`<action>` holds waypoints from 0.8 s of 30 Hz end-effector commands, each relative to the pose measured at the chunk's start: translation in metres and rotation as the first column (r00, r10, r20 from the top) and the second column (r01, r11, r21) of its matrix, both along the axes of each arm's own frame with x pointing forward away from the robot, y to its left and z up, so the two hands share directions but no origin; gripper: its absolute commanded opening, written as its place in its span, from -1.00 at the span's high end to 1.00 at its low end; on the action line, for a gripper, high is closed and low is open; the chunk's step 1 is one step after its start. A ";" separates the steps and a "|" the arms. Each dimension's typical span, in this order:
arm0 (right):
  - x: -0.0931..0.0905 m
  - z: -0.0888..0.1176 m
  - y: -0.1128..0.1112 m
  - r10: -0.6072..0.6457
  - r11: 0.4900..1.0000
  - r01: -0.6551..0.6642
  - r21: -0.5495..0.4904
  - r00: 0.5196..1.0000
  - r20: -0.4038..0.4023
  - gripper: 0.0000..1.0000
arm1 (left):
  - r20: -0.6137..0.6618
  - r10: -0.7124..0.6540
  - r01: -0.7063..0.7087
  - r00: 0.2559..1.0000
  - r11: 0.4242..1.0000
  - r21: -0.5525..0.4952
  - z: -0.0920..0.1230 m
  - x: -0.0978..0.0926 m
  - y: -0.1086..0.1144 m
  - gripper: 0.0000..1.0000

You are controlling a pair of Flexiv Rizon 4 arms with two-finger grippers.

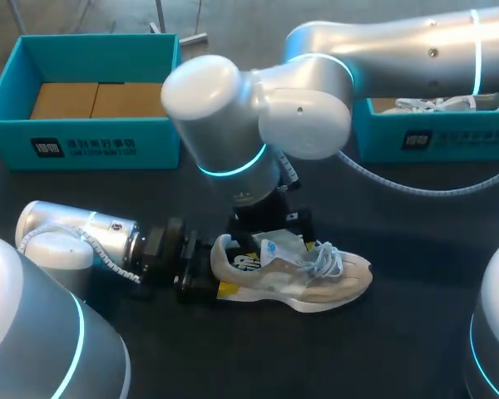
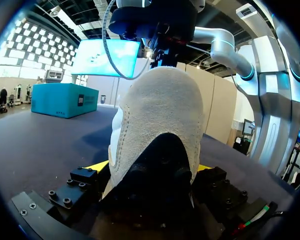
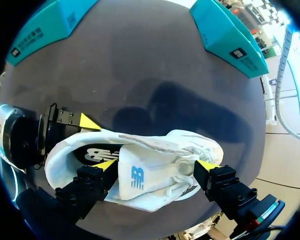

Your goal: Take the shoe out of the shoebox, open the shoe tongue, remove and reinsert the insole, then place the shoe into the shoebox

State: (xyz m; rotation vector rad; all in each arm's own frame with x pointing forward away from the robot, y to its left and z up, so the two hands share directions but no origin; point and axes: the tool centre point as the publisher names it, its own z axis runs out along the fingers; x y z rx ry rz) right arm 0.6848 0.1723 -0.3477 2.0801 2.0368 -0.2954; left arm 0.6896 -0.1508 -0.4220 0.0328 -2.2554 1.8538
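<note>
Shoe [image 1: 316, 278] sits on its sole on the table [image 1: 416, 224], out of the box, toe toward our right. Empty teal box [image 1: 91, 145] is well apart, at the far left of the table.

Left gripper [image 2: 150, 167] is low behind the shoe and clamped on the heel, a yellow tip against each side of the heel cup. Right gripper [image 3: 157, 165] hangs above the shoe, fingers spread wide and gripping nothing. One tip is at the mouth beside the tongue [image 3: 135, 175], the other out by the laces [image 3: 192, 150].

Tongue is raised. Insole [image 3: 97, 152], with a white logo on dark, shows in the mouth and lies flat in place as far as we can tell.

Handling, our judgement:
- **Shoe:** light, with a soft upper that gives under a pinch. The heel is the stiffest part, so the left hold there suits as an anchor.
- **Insole:** looks thin and floppy, likely to fold. Best taken at its heel edge just inside the collar and drawn back and up.
- **Tongue:** may flop back if released.
- **Laces:** could snag a fingertip.
</note>
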 end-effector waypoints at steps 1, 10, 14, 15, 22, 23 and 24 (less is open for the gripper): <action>-0.009 0.004 -0.007 -0.436 0.900 0.434 0.048 0.887 0.151 -1.00 | -0.001 0.002 -0.002 1.000 1.000 0.000 -0.004 0.001 0.002 1.00; -0.008 0.012 -0.013 -0.444 0.896 0.443 0.043 0.881 0.162 -1.00 | -0.001 0.002 -0.002 1.000 1.000 0.000 -0.004 0.001 0.002 1.00; -0.008 0.015 -0.019 -0.451 0.892 0.450 0.047 0.877 0.165 -1.00 | -0.001 0.002 -0.002 1.000 1.000 0.000 -0.004 0.001 0.002 1.00; -0.008 0.016 -0.020 -0.453 0.891 0.452 0.049 0.876 0.165 -1.00 | -0.001 0.002 -0.002 1.000 1.000 0.000 -0.004 0.001 0.002 1.00; -0.010 0.020 -0.031 -0.474 0.881 0.466 0.088 0.866 0.160 -1.00 | -0.001 0.002 -0.002 1.000 1.000 0.000 -0.004 0.001 0.002 1.00; -0.010 0.020 -0.032 -0.483 0.876 0.475 0.085 0.861 0.160 -1.00 | -0.001 0.002 -0.002 1.000 1.000 0.000 -0.004 0.001 0.002 1.00; -0.010 0.019 -0.032 -0.483 0.876 0.475 0.085 0.861 0.160 -1.00 | -0.001 0.002 -0.002 1.000 1.000 0.000 -0.004 0.001 0.002 1.00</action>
